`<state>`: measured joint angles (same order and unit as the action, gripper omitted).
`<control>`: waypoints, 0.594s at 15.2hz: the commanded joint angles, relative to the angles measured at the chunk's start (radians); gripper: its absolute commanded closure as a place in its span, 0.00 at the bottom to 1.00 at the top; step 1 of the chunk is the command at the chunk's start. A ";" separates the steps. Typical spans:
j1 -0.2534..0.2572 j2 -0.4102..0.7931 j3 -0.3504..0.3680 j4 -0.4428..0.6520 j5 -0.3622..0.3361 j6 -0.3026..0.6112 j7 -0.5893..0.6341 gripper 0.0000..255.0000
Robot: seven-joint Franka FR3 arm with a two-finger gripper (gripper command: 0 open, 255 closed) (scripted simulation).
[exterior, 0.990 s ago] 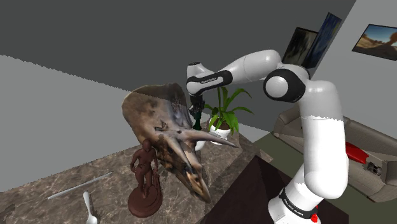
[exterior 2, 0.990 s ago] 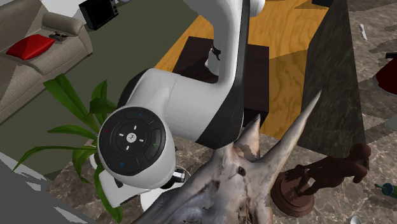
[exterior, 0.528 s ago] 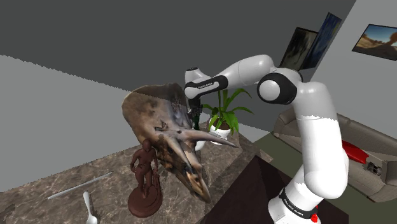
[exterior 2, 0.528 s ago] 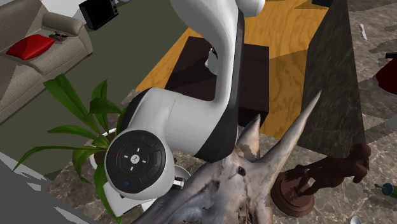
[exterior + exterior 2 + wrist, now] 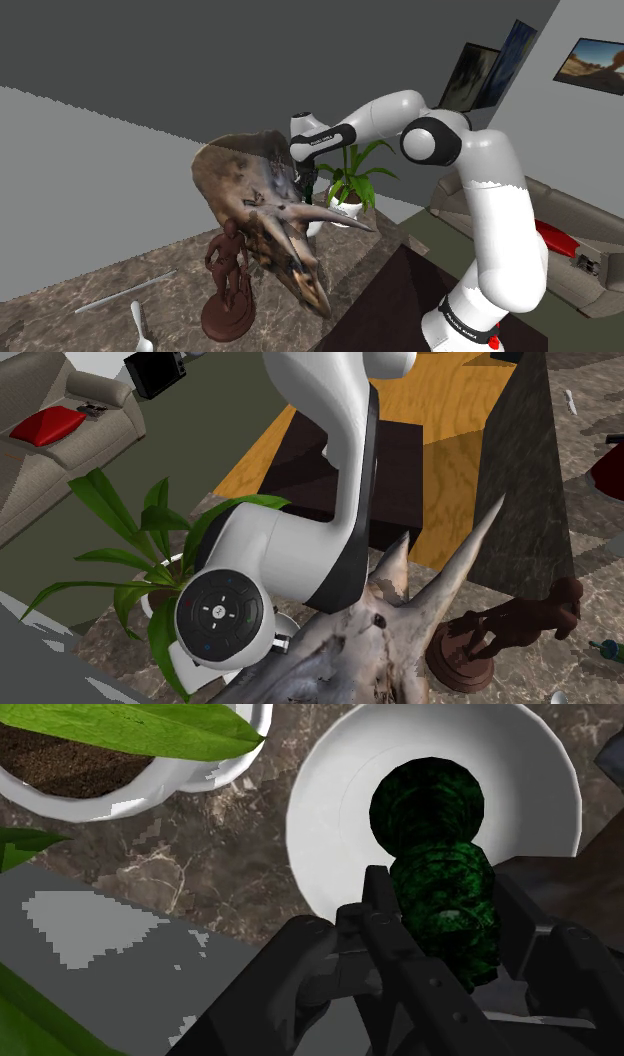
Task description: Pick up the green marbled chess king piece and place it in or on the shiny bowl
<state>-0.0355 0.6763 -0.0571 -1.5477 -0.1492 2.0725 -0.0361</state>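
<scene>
A: Any txt or nos. legible?
B: None readable. White lettering on the arm's dark wrist band (image 5: 325,139), too small to make out.
A: And the round joint cap (image 5: 218,610)?
B: Small coloured marks plus a centre symbol, no legible chars. Red dot on the arm's base (image 5: 493,341), no txt.

The white arm (image 5: 497,215) has dark joints and a black claw (image 5: 450,909).
</scene>
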 commanded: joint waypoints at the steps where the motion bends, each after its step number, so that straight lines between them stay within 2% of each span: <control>1: -0.001 0.048 0.003 -0.004 0.001 0.051 0.002 1.00; 9: -0.006 0.054 0.009 -0.004 -0.004 0.056 0.005 1.00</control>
<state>-0.0423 0.6781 -0.0520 -1.5494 -0.1541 2.0781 -0.0324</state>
